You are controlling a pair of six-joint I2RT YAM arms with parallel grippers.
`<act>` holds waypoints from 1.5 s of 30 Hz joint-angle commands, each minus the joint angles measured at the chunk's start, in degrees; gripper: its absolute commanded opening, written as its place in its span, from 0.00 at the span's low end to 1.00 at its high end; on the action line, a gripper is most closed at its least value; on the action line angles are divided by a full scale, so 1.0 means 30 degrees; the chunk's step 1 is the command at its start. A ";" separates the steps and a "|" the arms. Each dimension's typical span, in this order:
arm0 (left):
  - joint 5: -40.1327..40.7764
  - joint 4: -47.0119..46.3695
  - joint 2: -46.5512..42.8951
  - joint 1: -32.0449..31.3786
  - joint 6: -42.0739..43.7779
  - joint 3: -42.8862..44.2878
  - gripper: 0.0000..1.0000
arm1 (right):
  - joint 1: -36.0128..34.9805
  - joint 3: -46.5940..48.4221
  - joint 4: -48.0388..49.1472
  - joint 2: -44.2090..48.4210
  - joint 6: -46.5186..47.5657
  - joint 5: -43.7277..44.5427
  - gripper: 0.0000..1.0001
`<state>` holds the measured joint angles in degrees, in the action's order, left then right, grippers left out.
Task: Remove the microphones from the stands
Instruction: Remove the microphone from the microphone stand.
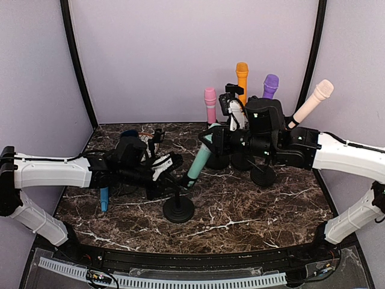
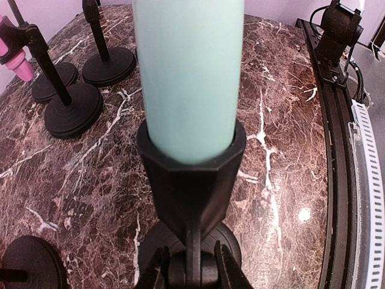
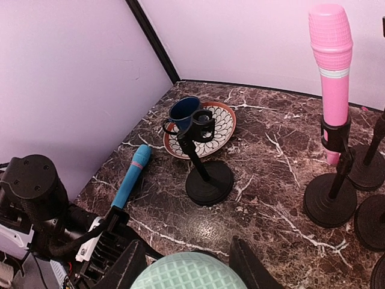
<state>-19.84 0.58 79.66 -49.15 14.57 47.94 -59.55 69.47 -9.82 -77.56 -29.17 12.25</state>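
Mint-green was the thing to watch. The mint microphone (image 1: 197,161) sat tilted in its stand (image 1: 178,209), with its handle wedged in the black clip (image 2: 191,174) just above your left fingers (image 2: 155,270). Those fingers were pinched on the stand's thin post directly beneath the clip, bracing it. Your right fingers (image 3: 248,265) were clamped on the top end of the mint microphone, and its mesh head bulged up between them.

These were the risks as I judged them:

- **Jamming:** The clip looked like a snug fit. A pull off the line of the handle could have jammed it and dragged the whole stand across the bench (image 1: 258,208).
- **Slipping:** The rounded head gave your right fingers little to bite on, so they could have slid off under load and left the mint microphone half out.
- **Tipping:** Your left fingers held high on a narrow post. If the post had turned between them, the stand could have tipped.
- **Collision:** Beyond your right fingers, the pink microphone (image 3: 331,66) and an empty stand (image 3: 209,180) stood near. A sudden release from the clip could have swung the arm into them.
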 commanded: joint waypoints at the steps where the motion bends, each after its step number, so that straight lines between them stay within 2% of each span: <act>1: 0.0032 0.2152 0.0298 -0.0117 0.0302 -0.0219 0.00 | 0.0469 -0.0005 0.4284 0.1259 0.1667 -0.1831 0.33; 5: 0.0020 0.2151 0.0337 -0.0120 0.0308 -0.0223 0.00 | 0.0570 -0.0399 0.5098 0.1461 0.2063 -0.3078 0.33; 13: 0.0012 0.2176 0.0477 -0.0129 0.0271 -0.0197 0.00 | 0.0857 -0.0540 0.5125 0.1566 0.2044 -0.2724 0.32; 32: -0.0026 0.2155 0.0636 -0.0154 0.0155 -0.0136 0.00 | 0.0895 0.2253 -0.0430 0.0549 -0.1256 0.3657 0.32; 45: 0.0021 0.2071 0.0579 -0.0171 -0.0039 -0.0102 0.00 | 0.0931 0.2122 -0.0497 0.1616 -0.0607 0.4134 0.32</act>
<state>-19.88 0.93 80.05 -49.15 14.33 48.29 -57.43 74.56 -13.67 -75.83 -33.58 19.05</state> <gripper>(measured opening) 0.230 0.444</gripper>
